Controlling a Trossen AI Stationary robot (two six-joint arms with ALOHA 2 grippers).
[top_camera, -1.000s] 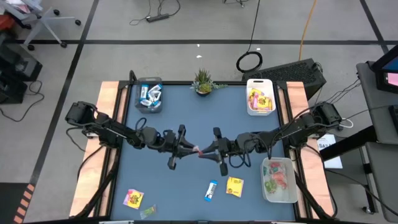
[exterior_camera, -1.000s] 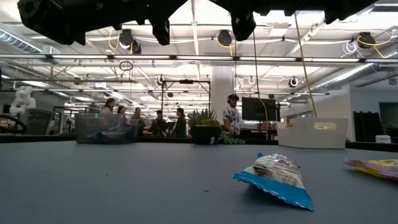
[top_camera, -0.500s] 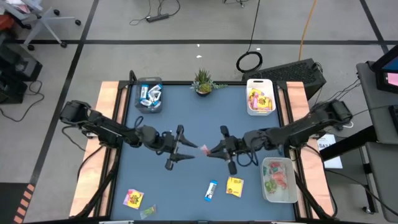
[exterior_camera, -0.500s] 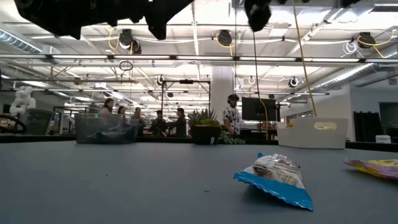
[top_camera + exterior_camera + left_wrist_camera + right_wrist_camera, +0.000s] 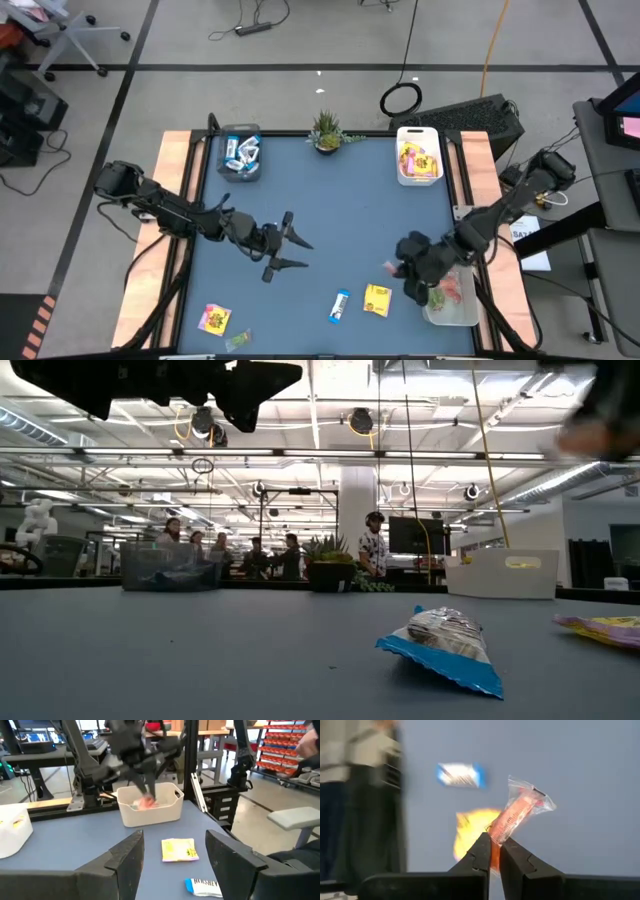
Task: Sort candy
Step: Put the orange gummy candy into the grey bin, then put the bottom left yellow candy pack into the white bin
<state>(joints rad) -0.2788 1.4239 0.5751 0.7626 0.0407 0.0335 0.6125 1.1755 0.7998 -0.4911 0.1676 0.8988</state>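
Note:
A red candy in a clear wrapper point(image 5: 517, 812) is in my right gripper point(image 5: 493, 851), which is shut on it above the table's near right point(image 5: 392, 268), beside the white bin point(image 5: 462, 308) of red and pink pieces. My left gripper point(image 5: 296, 252) hovers open and empty over the table's middle, pointing level toward the right. A blue-and-white bar point(image 5: 340, 305), a yellow packet point(image 5: 377, 299), a second yellow packet point(image 5: 214, 319) and a green piece point(image 5: 238, 340) lie flat on the blue table near its front edge. My right gripper pinches one end of the red candy point(image 5: 496, 839) between its two fingertips. The rest of the candy sticks out past the tips, its crimped wrapper end point(image 5: 535, 795) farthest away. The fingers slant downward, and the candy is lifted clear of the table.
A clear bin point(image 5: 240, 156) with blue bars stands at the far left, and a white bin point(image 5: 418, 156) with yellow packets at the far right. A small potted plant point(image 5: 326, 130) sits between them at the far edge. People stand in the room beyond the table.
My left gripper has opened and let go of the red candy, which my right gripper has shut on and taken. My right gripper has then swung toward the table's near right corner with it, rolling and tipping downward, and now hangs next to the near right bin.

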